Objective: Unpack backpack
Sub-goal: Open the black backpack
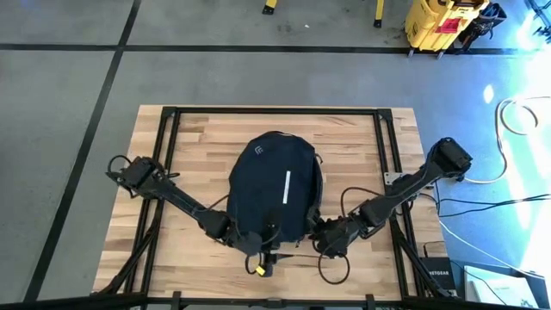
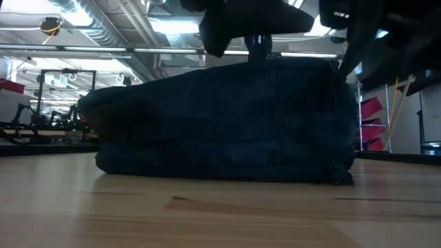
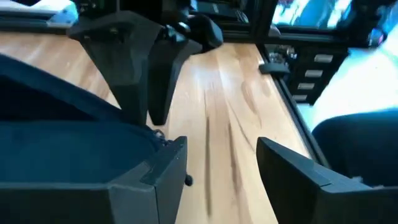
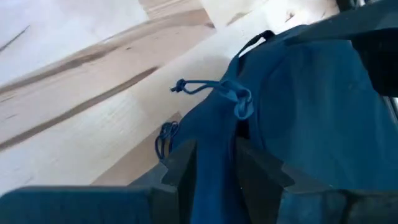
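At table centre lay the soft dark navy fabric backpack (image 1: 275,185), closed; right claw (image 4: 214,168) stood part open at its fabric edge; left claw (image 3: 221,168) stood spread nearby, empty.

left gripper (image 1: 261,250): fingers apart, low | right gripper (image 1: 320,234): part open around fabric, low

- No word, number or brand name could be read with certainty in any of the views.
- The backpack (image 1: 275,185) carried a small white logo (image 1: 257,152) on its front, but it was too small to make out.
- A yellow container (image 1: 439,21) at the far edge had a red label (image 1: 448,26); its text was not legible.
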Available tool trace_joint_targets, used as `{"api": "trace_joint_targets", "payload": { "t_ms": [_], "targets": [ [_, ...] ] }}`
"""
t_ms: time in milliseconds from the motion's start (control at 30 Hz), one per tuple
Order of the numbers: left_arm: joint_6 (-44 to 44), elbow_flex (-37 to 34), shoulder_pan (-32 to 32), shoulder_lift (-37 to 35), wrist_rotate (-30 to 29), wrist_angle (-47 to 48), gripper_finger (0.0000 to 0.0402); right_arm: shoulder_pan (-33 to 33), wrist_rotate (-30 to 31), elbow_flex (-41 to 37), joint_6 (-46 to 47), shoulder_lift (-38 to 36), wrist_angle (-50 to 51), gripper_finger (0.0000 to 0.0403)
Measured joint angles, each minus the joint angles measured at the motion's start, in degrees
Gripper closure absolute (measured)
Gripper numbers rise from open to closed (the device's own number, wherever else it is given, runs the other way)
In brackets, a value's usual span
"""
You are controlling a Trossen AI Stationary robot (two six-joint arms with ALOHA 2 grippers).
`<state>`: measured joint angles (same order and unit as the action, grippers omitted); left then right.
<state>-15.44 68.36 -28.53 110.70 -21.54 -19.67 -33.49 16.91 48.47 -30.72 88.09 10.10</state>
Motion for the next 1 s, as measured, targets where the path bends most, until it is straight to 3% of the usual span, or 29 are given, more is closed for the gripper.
{"api": "trace_joint_targets", "payload": {
  "t_ms": [167,433,800,1000],
  "targets": [
    [-3.28,2.14,-1.15,3.17,-0.52,-0.14,0.0223,0.0,1.8,-0.02,0.43,-0.38,0.1,0.0311],
    [-11.7,6.32,-2.01,7.75,-6.32,-0.21,0.0223,-0.6,0.79,-0.02,2.49,-0.93,0.2,0.0313],
    [-27.98,11.36,-3.41,13.44,-10.74,-0.47,0.0223,-0.6,-1.57,-0.02,3.86,-0.86,0.27,0.0399],
    [-30.56,11.34,-8.24,13.57,-12.55,-2.36,0.0223,-1.04,-1.36,-0.02,3.89,-0.85,1.38,0.0374]
  ]
}}
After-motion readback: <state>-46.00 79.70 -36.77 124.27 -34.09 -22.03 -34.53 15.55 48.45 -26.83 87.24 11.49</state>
